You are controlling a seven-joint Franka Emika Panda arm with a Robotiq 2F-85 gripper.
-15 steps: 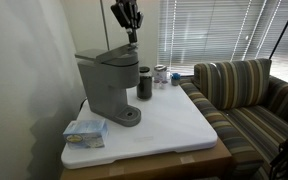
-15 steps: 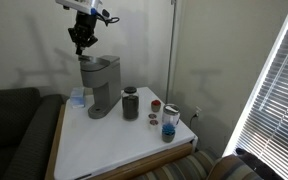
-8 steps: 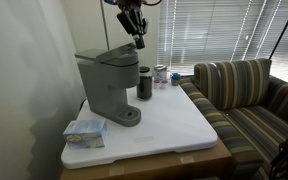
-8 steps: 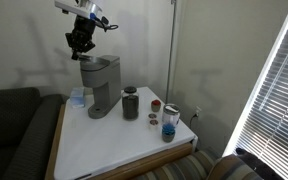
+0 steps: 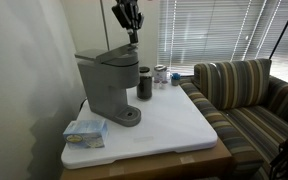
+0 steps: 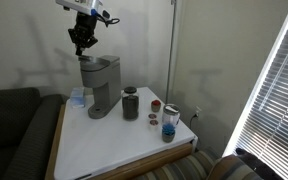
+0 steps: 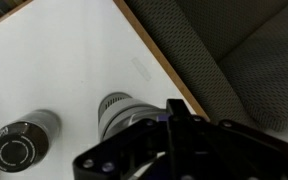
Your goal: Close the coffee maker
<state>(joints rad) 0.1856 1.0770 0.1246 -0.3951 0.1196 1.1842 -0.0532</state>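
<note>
The grey coffee maker (image 5: 109,85) stands at the back of the white table (image 5: 174,125); it also shows in an exterior view (image 6: 101,85). Its rounded lid is partly raised, slanting up towards its front end. My gripper (image 5: 133,38) hangs in the air just above the lid's front end, apart from it, as an exterior view (image 6: 81,49) also shows. In the wrist view the gripper (image 7: 174,112) has its fingers pressed together with nothing between them, and the coffee maker's round grey part (image 7: 119,112) lies below.
A dark tumbler (image 5: 144,83) stands right next to the machine, with small jars (image 5: 161,74) behind it. A blue packet (image 5: 85,131) lies near the table's corner. A striped sofa (image 5: 249,100) borders the table, and a thin pole (image 6: 171,50) stands behind it.
The gripper swung slightly to one side half a second ago and is back close to where it was one second ago. The coffee maker looks the same.
</note>
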